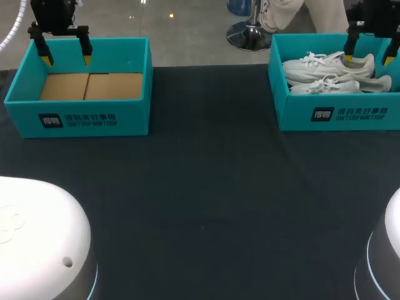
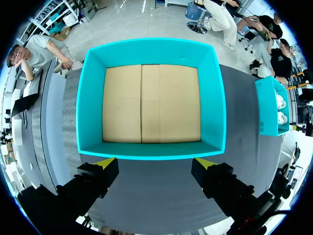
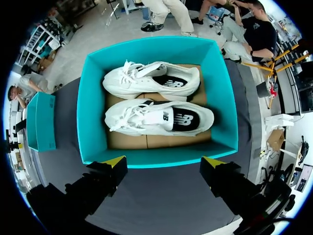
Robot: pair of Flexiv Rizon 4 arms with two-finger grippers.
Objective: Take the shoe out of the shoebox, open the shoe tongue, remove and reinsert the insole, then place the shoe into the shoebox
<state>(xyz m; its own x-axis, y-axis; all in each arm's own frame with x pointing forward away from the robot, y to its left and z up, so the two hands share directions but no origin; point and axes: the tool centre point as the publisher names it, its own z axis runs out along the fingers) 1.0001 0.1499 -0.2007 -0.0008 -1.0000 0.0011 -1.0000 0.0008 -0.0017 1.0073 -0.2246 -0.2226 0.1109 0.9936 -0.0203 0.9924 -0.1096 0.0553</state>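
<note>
My right gripper [image 3: 164, 161] has its yellow-tipped fingers spread wide and holds nothing. It hangs above the right shoebox [image 3: 93, 122]. I judge that this stance is for a descent, with the gap kept broad enough to straddle a shoe's upper.

Ahead of the fingers two white shoes lie side by side on the box's cardboard floor, toes the same way. The nearer shoe [image 3: 159, 117] is the likelier first pick. The farther shoe [image 3: 151, 81] lies close to the far wall, which leaves a finger little room there. Neither shoe has been lifted, so I take it that the removal step has not yet begun.

My left gripper [image 2: 155, 162] is likewise open and empty. It is poised over the near wall of the left shoebox [image 2: 90, 107], which holds only its bare cardboard floor [image 2: 151, 103]. I judge it is parked there so as to be out of the way.

The dark table [image 1: 212, 200] between the boxes is where I expect the tongue and insole work to be done.
</note>
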